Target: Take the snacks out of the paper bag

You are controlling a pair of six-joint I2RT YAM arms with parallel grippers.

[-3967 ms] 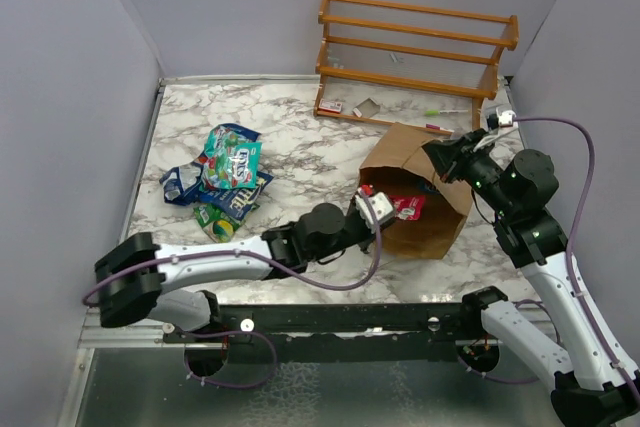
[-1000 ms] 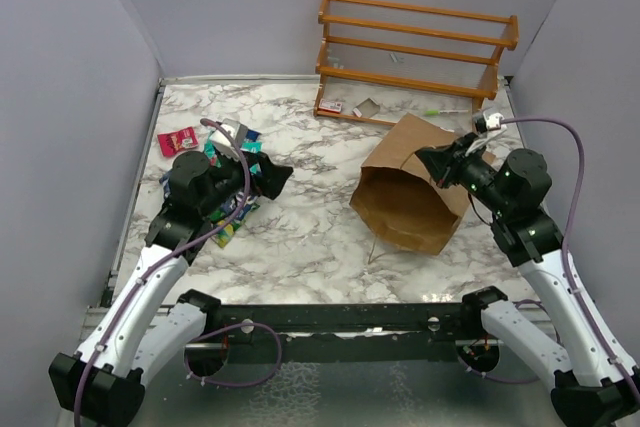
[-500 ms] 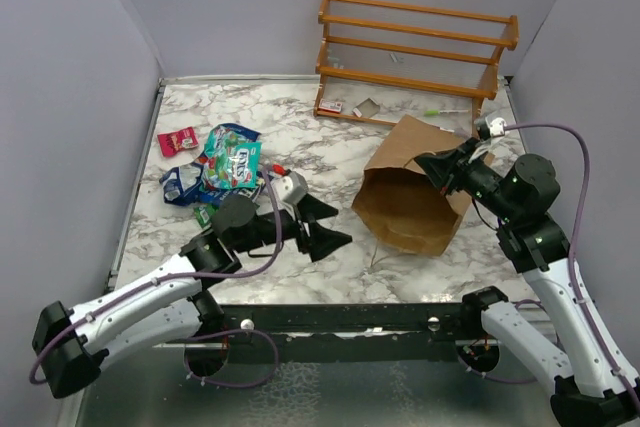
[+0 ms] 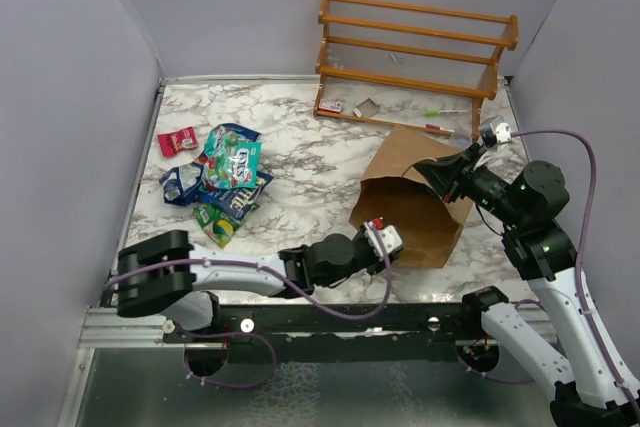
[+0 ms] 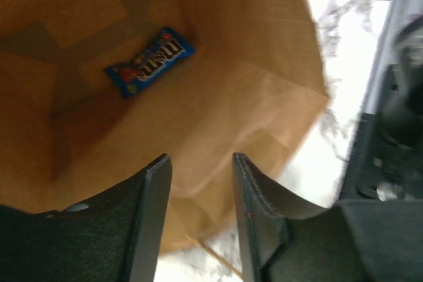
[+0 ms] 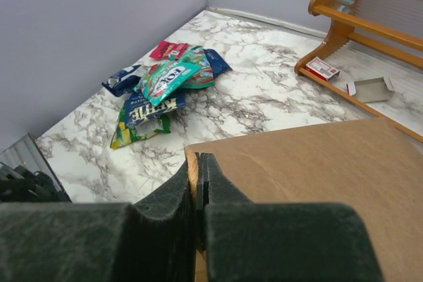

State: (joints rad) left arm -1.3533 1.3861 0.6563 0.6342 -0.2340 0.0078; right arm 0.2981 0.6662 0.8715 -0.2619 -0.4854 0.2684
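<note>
The brown paper bag lies on its side, mouth toward the near left. My right gripper is shut on its upper rim; in the right wrist view the fingers pinch the paper bag edge. My left gripper is at the mouth, open, with nothing between its fingertips. Deep inside the paper bag lies a blue snack packet. Several snacks are piled on the marble at the left, with a red packet beside them; the same pile of snacks shows in the right wrist view.
An orange wooden rack stands at the back, with small scraps under it. Grey walls close in the marble table on three sides. The left arm stretches low along the table's near edge.
My left arm has swung from the snack pile across to the bag's mouth, and its jaws have narrowed. The right gripper keeps its hold on the bag's rim.
</note>
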